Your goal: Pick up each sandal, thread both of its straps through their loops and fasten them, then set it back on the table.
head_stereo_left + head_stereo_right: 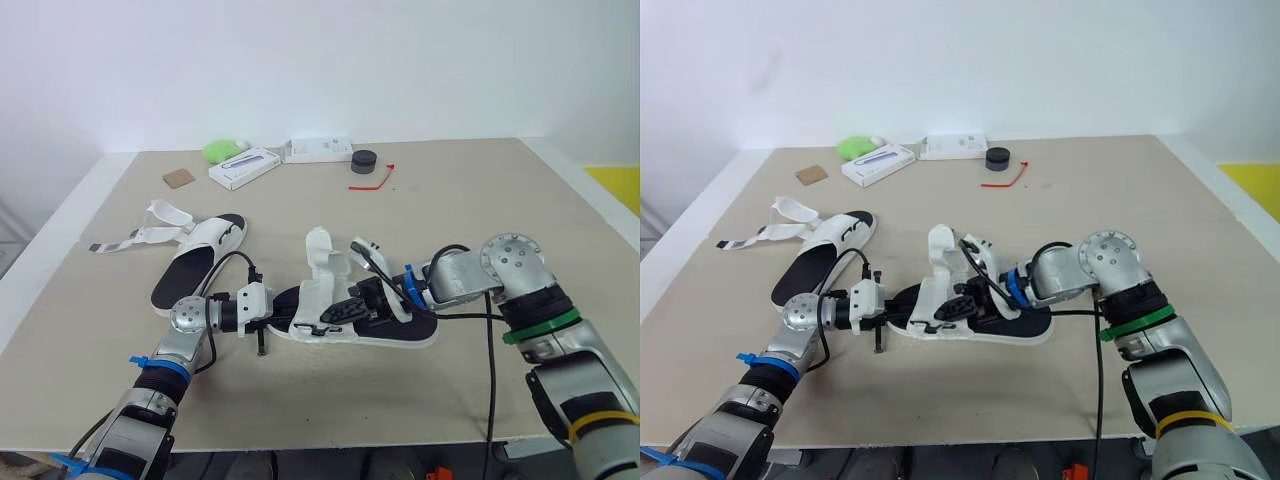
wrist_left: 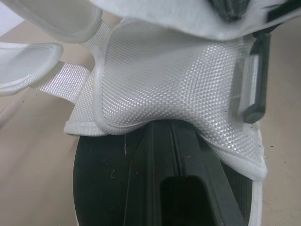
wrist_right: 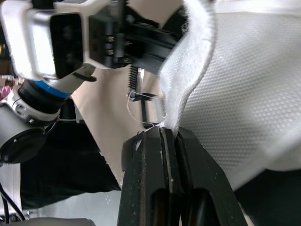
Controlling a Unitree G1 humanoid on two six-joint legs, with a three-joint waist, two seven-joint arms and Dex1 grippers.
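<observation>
Two sandals (image 1: 200,262) (image 1: 322,280), two boxes (image 1: 243,167) (image 1: 318,150); one each of disc (image 1: 363,161), tie (image 1: 365,186), square (image 1: 178,178), green lump (image 1: 220,151)

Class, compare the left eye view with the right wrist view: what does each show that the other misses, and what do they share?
Left eye view, not the wrist view: the second sandal, white box and red tie. Right wrist view, not the eye view: how the right end effector is shut on the edge of the white mesh strap. Shared: that strap and the left end effector.
</observation>
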